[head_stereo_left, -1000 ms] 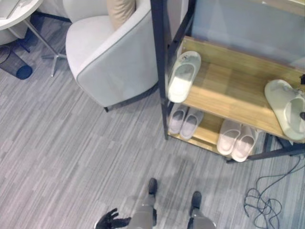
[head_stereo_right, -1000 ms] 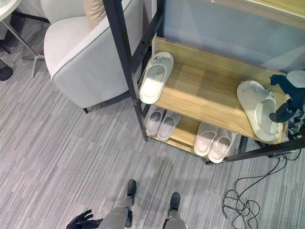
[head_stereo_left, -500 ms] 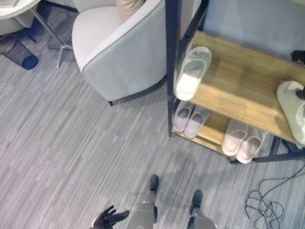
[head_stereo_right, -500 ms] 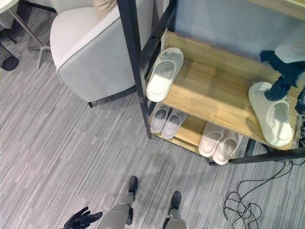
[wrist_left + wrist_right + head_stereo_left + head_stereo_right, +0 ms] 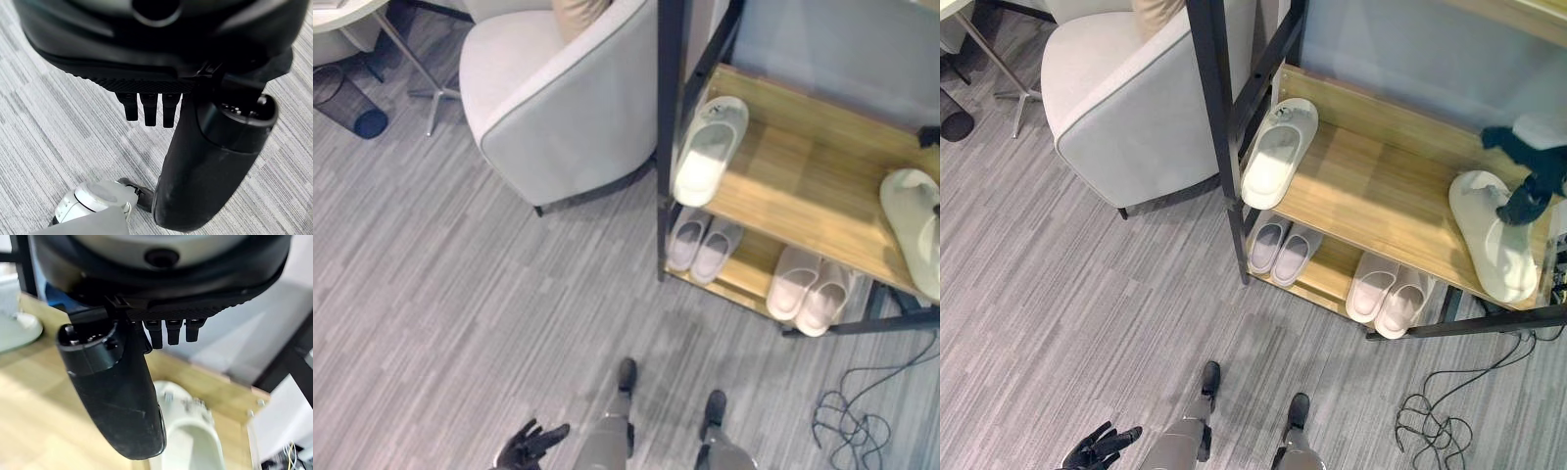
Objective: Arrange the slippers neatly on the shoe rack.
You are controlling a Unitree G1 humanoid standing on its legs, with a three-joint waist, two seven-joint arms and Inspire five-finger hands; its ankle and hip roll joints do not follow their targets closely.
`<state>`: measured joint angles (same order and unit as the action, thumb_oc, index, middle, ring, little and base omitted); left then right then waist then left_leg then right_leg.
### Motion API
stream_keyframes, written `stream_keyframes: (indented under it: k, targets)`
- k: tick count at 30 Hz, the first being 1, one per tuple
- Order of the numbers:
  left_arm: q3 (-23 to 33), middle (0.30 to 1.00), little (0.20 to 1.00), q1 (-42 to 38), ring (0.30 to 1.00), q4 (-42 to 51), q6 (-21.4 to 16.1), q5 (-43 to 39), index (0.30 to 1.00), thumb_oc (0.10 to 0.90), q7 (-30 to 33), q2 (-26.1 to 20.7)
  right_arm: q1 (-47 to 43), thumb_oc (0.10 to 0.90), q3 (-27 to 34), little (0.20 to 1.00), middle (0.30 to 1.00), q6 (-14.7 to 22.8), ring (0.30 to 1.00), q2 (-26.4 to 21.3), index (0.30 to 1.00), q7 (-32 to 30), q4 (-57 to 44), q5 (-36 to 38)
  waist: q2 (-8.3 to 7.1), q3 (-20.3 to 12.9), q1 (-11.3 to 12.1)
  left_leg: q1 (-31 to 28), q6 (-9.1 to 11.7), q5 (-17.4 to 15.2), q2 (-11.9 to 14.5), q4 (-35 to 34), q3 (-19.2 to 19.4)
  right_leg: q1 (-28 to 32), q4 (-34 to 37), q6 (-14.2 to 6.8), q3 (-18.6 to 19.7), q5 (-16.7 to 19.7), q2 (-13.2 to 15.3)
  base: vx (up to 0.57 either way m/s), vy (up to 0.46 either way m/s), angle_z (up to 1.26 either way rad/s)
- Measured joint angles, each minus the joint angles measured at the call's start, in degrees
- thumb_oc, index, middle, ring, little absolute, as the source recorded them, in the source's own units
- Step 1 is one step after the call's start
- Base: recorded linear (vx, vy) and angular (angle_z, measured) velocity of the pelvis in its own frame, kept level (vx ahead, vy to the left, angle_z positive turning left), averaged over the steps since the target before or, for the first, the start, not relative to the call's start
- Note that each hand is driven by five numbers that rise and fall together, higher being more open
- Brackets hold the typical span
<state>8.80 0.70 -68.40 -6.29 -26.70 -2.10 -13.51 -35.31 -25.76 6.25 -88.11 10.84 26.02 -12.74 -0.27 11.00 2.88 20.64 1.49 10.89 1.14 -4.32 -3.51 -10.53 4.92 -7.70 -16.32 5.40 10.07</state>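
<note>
Wooden shoe rack [image 5: 1371, 196] holds slippers [image 5: 1278, 152] on two shelves; right hand [image 5: 1528, 176], fingers relaxed, hovers above one

Left hand [image 5: 1097, 449] low, fingers spread loosely. Right hand [image 5: 1532, 186] reaches forward, fingers seemingly relaxed, nothing gripped.

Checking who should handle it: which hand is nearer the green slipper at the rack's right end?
Right. The right hand hovers at the green slipper on the upper shelf; the left hand hangs low over the floor, far from the rack.
</note>
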Motion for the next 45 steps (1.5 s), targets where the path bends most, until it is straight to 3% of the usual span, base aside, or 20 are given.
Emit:
stream_keyframes:
  k: [4,5,8,13,14,16,17,18,19,20,23,27,29,32,34,37,39,42,43,45]
  targets:
    - [0.4,0.900,0.900,0.5,0.900,-0.6,0.1,-0.1,0.900,0.800,0.0,0.2,16.7,0.800,15.4,0.900,0.900,0.0,0.900,3.3,0.900,0.1,-3.3,0.5,-1.44,0.0,-0.2,-2.1,0.3,-0.1,0.3,0.0,-0.4,2.2,0.0,0.1,-0.1,-0.3,-0.3,0.03,-0.133,0.01]
    - [0.4,0.900,0.900,0.7,0.900,-0.8,0.1,-0.1,0.900,0.800,0.1,0.1,17.4,0.800,16.2,0.900,0.900,-0.1,0.900,4.8,0.900,-0.1,-3.3,0.5,-1.95,0.0,-0.6,-3.0,0.4,-0.2,0.5,-0.1,-0.4,3.0,0.0,0.3,-0.1,-0.4,-0.5,0.01,-0.214,-0.02]
    - [1.0,0.900,0.900,1.2,0.900,-0.7,0.0,0.0,0.900,0.800,0.2,-0.5,25.9,0.800,28.2,0.900,0.900,0.2,0.900,15.2,0.900,-2.6,-4.9,1.9,-4.09,-0.2,-0.1,-5.4,1.4,-0.6,1.8,0.1,-0.7,5.7,0.0,1.1,-0.1,-1.1,-1.9,-0.01,-0.214,-0.01]
    - [0.3,0.900,0.900,1.5,0.900,2.2,-0.1,0.3,0.900,0.800,1.1,-2.5,28.3,0.800,29.2,0.900,0.900,0.1,0.900,20.8,0.900,-8.6,-4.9,2.3,-5.36,-0.1,0.2,-4.2,4.3,-1.1,4.5,6.2,-2.3,8.2,0.0,4.2,-1.1,-3.0,-6.2,-0.12,-0.296,0.16]
    - [-0.1,0.900,0.900,1.2,0.900,5.1,-0.5,0.6,0.900,0.800,1.5,-3.5,29.7,0.800,29.7,0.900,0.900,0.3,0.900,22.7,0.900,-9.3,-5.1,2.4,-5.88,0.3,0.5,-2.2,6.3,-0.2,5.4,9.6,-1.7,9.0,-0.2,5.4,-2.3,-3.5,-7.6,-0.09,-0.105,0.65]
    - [-0.2,0.900,0.900,1.4,0.900,6.7,-0.7,0.9,0.900,0.800,1.6,-4.2,30.7,0.800,30.5,0.900,0.900,1.1,0.900,26.6,0.900,-10.3,-5.8,3.0,-6.09,0.7,2.7,-1.3,5.9,-2.7,7.7,14.1,2.5,9.6,-0.8,7.6,-3.0,-4.3,-8.8,-0.04,-0.048,0.21]
    - [-0.4,0.900,0.900,1.6,0.900,6.7,-0.7,1.2,0.900,0.800,1.6,-4.2,31.3,0.800,30.6,0.900,0.900,1.3,0.900,27.4,0.900,-10.4,-6.5,3.6,-6.28,0.8,3.3,-1.4,5.1,-4.6,7.0,15.7,3.1,9.4,-1.2,7.8,-2.9,-4.5,-8.7,0.02,0.048,-0.07]
    - [-1.0,0.900,0.900,1.9,0.900,6.4,-0.6,2.5,0.900,0.800,1.5,-3.9,32.4,0.800,30.9,0.900,0.900,1.8,0.900,27.7,0.900,-10.5,-7.8,4.0,-7.01,0.9,3.4,-1.7,4.6,-7.4,4.1,18.1,3.4,8.9,-1.9,7.8,-2.8,-4.5,-7.4,0.03,0.063,0.04]
    - [-2.1,0.900,0.900,2.3,0.900,5.4,-0.4,3.5,0.900,0.800,1.5,-3.3,32.5,0.800,31.3,0.900,0.900,2.2,0.900,27.5,0.900,-10.6,-8.1,4.2,-6.41,0.9,2.9,-2.6,4.8,-9.2,1.6,17.4,3.0,8.0,-2.3,7.6,-2.9,-4.4,-6.9,0.05,0.105,0.23]
    - [-2.2,0.900,0.900,2.6,0.900,4.7,-0.3,5.0,0.900,0.800,1.6,-2.7,32.3,0.800,31.7,0.900,0.900,2.1,0.900,27.6,0.900,-10.8,-8.2,4.7,-5.28,0.9,1.9,-3.5,1.5,-9.6,1.0,14.1,3.1,7.3,-2.7,7.3,-3.3,-4.1,-7.2,0.09,0.122,0.21]
    - [-2.1,0.900,0.900,3.6,0.900,2.9,-0.2,7.2,0.900,0.800,1.7,-2.5,32.0,0.800,31.5,0.900,0.900,1.4,0.900,29.2,0.900,-10.8,-6.8,5.0,-5.44,1.0,3.6,-4.7,-0.6,-8.5,0.5,12.1,5.2,6.2,-3.1,6.2,-1.2,-3.1,-6.9,0.15,0.102,-0.17]
    - [-2.0,0.900,0.900,3.5,0.900,0.7,0.0,9.7,0.900,0.800,1.6,-3.1,34.8,0.800,31.9,0.900,0.900,0.9,0.900,29.5,0.900,-10.4,-6.8,5.0,-5.61,1.1,3.1,-5.7,-2.0,-8.7,-0.3,12.4,4.6,6.9,-5.6,5.4,-2.3,-4.5,-5.7,0.16,0.120,0.11]
    - [-2.0,0.900,0.900,3.3,0.900,0.5,0.0,10.2,0.900,0.800,1.7,-3.4,34.7,0.800,32.2,0.900,0.900,0.6,0.900,29.6,0.900,-10.4,-5.4,3.9,-6.22,1.1,2.6,-7.7,-3.2,-9.9,-1.8,12.6,4.7,6.4,-11.2,3.7,-1.8,-6.5,-3.8,0.07,0.154,0.02]
    - [-2.0,0.900,0.900,3.1,0.900,0.6,-0.1,10.2,0.900,0.800,1.7,-4.0,33.1,0.800,32.3,0.900,0.900,-0.3,0.900,29.5,0.900,-10.1,-5.1,3.7,-5.90,1.1,1.4,-9.5,-4.6,-10.5,-1.0,12.9,4.9,1.3,-24.9,1.9,0.7,-7.7,-1.8,0.02,0.018,-0.08]
    - [-2.6,0.900,0.900,2.7,0.900,1.6,-0.2,10.2,0.900,0.800,1.8,-5.7,33.1,0.800,32.7,0.900,0.900,-0.3,0.900,29.0,0.900,-10.1,-5.4,3.0,-7.12,1.2,0.6,-9.8,-5.5,-11.6,-1.4,13.3,5.1,-0.2,-28.3,1.7,3.0,-9.4,-0.4,0.02,-0.105,0.00]
    - [-3.5,0.900,0.900,1.5,0.900,2.8,-0.5,10.0,0.900,0.800,1.9,-6.1,32.8,0.800,33.7,0.900,0.900,-0.3,0.900,28.5,0.900,-10.1,-5.6,1.6,-6.96,1.3,0.3,-9.2,-5.3,-11.8,-1.5,13.2,4.8,0.3,-23.5,1.4,3.5,-9.9,2.1,0.05,-0.141,-0.04]
    - [-4.9,0.900,0.900,-0.3,0.900,3.8,-0.7,10.0,0.900,0.800,1.8,-5.8,32.4,0.800,33.7,0.900,0.900,-0.4,0.900,25.9,0.900,-10.1,-5.9,1.5,-6.57,1.5,0.2,-8.3,-5.2,-10.2,-2.3,11.9,3.8,2.0,-10.9,0.3,7.9,-8.5,3.6,0.07,-0.155,0.22]
    - [-5.0,0.900,0.900,0.1,0.900,6.1,-1.5,10.0,0.900,0.800,1.7,-5.8,34.8,0.800,34.1,0.900,0.900,-0.8,0.900,23.3,0.900,-9.8,-8.1,-0.1,-7.16,1.5,-0.5,-8.2,-4.1,-9.1,-4.7,10.4,2.0,5.1,-3.2,-1.2,10.2,-6.5,4.1,0.06,-0.164,0.58]
    - [-4.8,0.900,0.900,0.0,0.900,6.1,-2.3,10.0,0.900,0.800,1.9,-5.8,34.4,0.800,33.9,0.900,0.900,-0.2,0.900,22.7,0.900,-9.5,-8.0,-0.6,-8.30,1.5,-0.1,-7.4,-3.6,-9.1,-6.0,10.9,1.4,5.4,-2.2,-0.9,10.2,-1.9,4.0,0.08,-0.227,0.47]
    - [-4.5,0.900,0.900,1.0,0.900,6.1,-2.5,9.7,0.900,0.800,1.7,-5.6,35.5,0.800,33.2,0.900,0.900,-0.2,0.900,20.5,0.900,-8.7,-8.0,-0.8,-7.53,1.3,0.2,-5.2,-2.0,-9.5,-4.8,12.4,-0.1,4.9,-0.7,-0.5,9.5,0.5,1.9,0.04,-0.161,0.32]
